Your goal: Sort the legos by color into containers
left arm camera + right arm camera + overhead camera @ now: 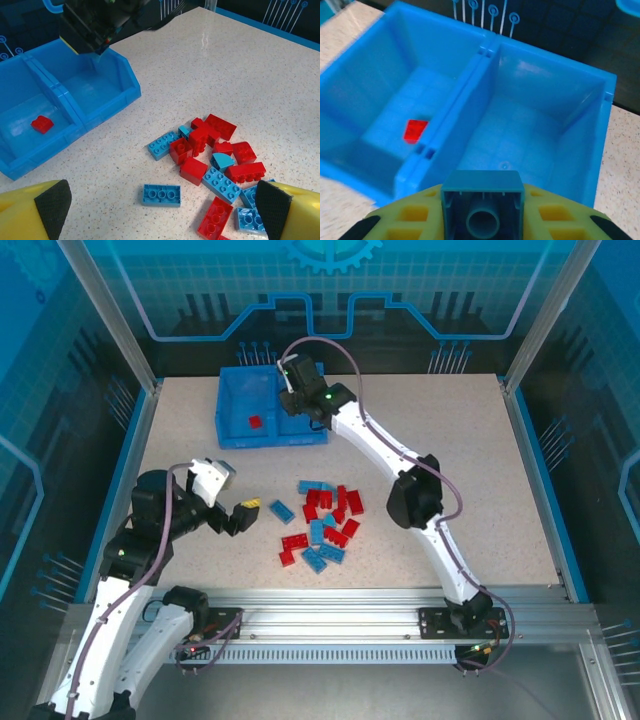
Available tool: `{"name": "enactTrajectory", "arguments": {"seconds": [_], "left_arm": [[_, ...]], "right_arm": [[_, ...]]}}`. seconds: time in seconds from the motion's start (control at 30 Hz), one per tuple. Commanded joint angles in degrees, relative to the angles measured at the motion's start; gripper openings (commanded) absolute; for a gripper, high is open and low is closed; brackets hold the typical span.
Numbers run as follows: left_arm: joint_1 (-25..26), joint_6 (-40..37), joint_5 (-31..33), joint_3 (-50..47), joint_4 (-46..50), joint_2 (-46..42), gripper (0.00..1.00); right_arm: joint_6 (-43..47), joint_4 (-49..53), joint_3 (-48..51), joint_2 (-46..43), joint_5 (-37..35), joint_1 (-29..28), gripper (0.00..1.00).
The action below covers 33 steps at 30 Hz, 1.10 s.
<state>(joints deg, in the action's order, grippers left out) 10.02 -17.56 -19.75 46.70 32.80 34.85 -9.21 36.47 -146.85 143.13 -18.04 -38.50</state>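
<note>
One light blue brick (482, 200) is sitting clamped between the yellow fingers (412, 215) of your right gripper (482, 222), its hollow underside facing the wrist camera. You are holding it above the blue bin (607, 115), over the right compartment (520, 130) and close to the divider (462, 105). From the top view, the right gripper (297, 390) is hanging over that same half of the bin (225, 405), with the arm reaching in across the bin's near right corner.

Over in the bin's left compartment (385, 115), a single red brick (415, 130) is lying flat on the floor near the divider; you are seeing it from above too (255, 422).

Your left gripper (162, 205) is standing spread wide, its black pads (52, 205) well apart, gripping no brick. It is hovering high over the table (450, 440), on the near side of the bin and well apart from it (238, 515).

Most of the legos (325, 525) are lying in a loose red and light blue heap (215, 150) on the near side of the bin, in front of its right compartment. One lone blue brick (161, 194) is resting upside down just beside the heap, on the side toward the bin's left end.
</note>
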Motion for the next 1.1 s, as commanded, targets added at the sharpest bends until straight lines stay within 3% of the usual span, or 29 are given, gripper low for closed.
{"name": "enactTrajectory", "arguments": {"seconds": [0.0, 0.23, 0.43, 0.7, 0.87, 1.07], "left_arm": [[0.3, 2.6, 0.8, -0.6, -1.3, -0.4, 0.99], [0.3, 4.8, 1.3, -1.2, -2.5, -0.3, 0.99], [0.4, 6.0, 1.9, -1.3, -2.4, -0.3, 0.99], [0.4, 12.1, 2.0, 0.1, -3.4, 2.3, 0.99], [3.2, 23.4, 2.3, 1.0, -6.6, 6.9, 0.99], [16.2, 28.3, 9.2, 4.2, -7.9, 18.3, 0.98]], "right_arm": [[3.0, 2.2, -7.6, 8.0, -0.7, 0.0, 0.30], [1.9, -3.2, -10.7, 14.6, 2.6, 0.5, 0.34], [-0.1, -1.7, -11.3, 13.8, 2.5, 0.7, 0.55], [-2.4, 2.3, -6.6, 4.8, 4.6, 1.3, 0.51], [-5.4, 4.5, 7.6, -10.2, 12.2, 3.0, 0.53], [-9.3, 2.0, 37.7, -34.5, 24.1, 8.0, 0.59]]}}
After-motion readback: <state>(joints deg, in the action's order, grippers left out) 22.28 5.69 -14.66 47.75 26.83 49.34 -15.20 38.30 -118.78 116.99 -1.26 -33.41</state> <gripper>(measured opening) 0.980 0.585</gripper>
